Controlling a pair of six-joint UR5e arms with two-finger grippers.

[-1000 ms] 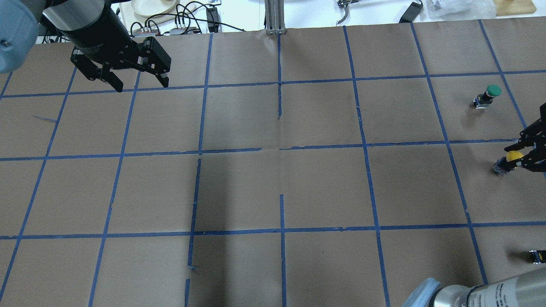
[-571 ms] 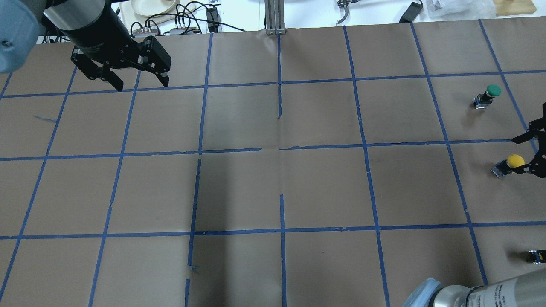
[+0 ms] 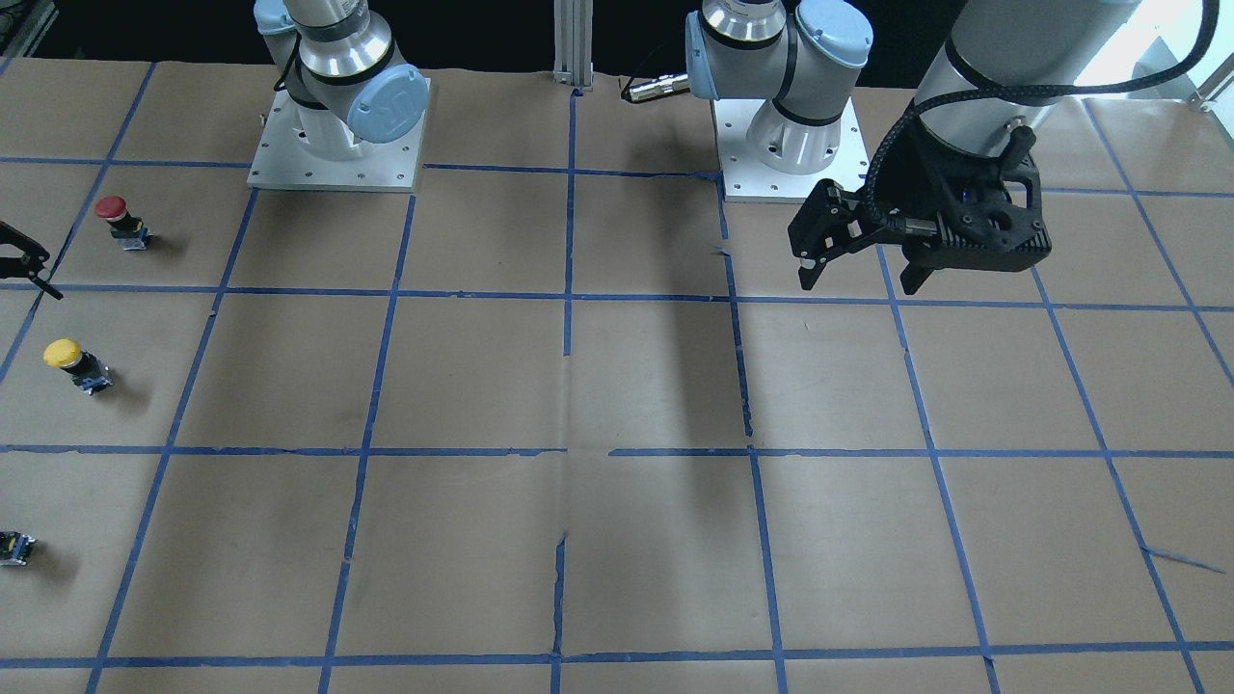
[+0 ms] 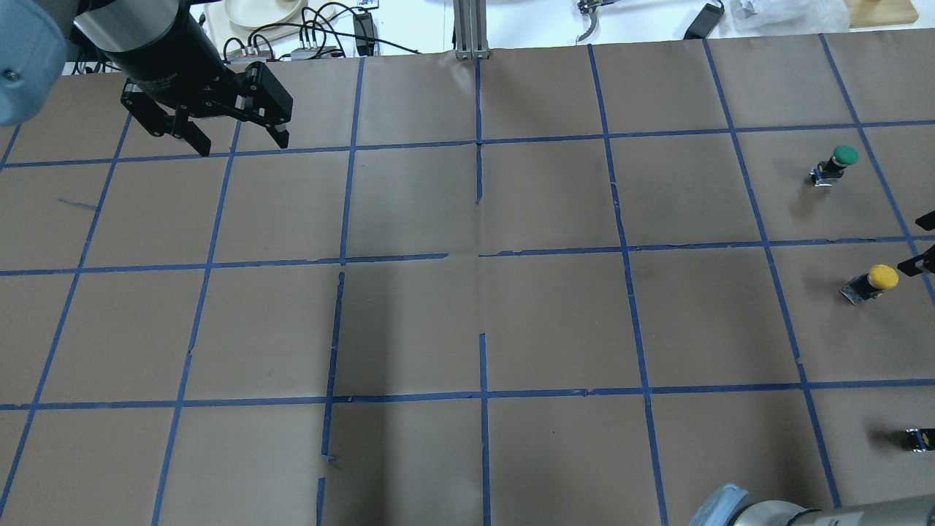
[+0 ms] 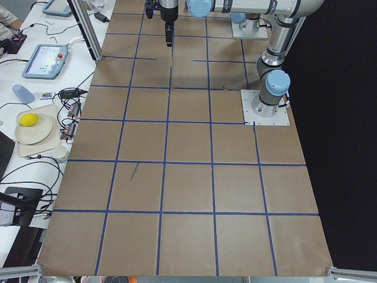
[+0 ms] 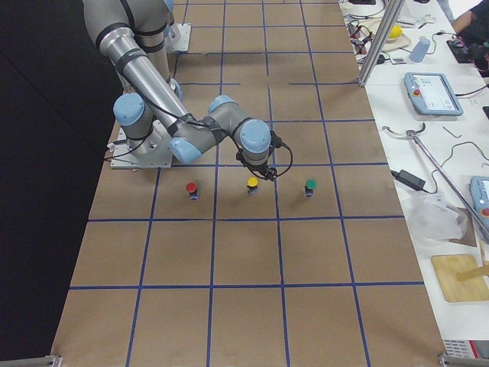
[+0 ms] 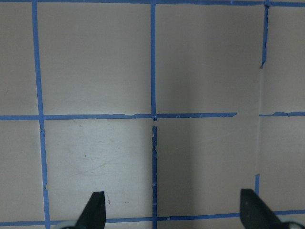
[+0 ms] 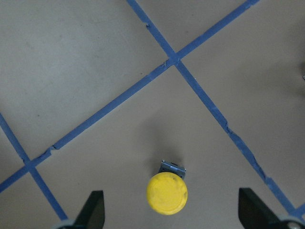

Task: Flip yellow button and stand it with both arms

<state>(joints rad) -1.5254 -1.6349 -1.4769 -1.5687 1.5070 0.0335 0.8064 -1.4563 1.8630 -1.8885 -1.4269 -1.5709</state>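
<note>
The yellow button (image 4: 872, 282) stands upright on the brown paper near the table's right edge, yellow cap up on its black and grey body. It also shows in the front view (image 3: 73, 363), the right side view (image 6: 251, 184) and the right wrist view (image 8: 167, 191). My right gripper (image 4: 922, 245) is open and empty, above the button and clear of it; only its fingertips (image 8: 93, 209) show in its wrist view. My left gripper (image 4: 242, 148) hangs open and empty over the far left of the table, and it also shows in the front view (image 3: 858, 284).
A green-capped button (image 4: 837, 164) stands beyond the yellow one and a red-capped button (image 3: 121, 221) stands nearer the robot. The red-capped button's body shows at the right edge. Cables and a plate (image 4: 256, 11) lie behind the table.
My right gripper has opened, let go of the yellow button and moved up. The button now stands free. My left gripper has barely moved.
</note>
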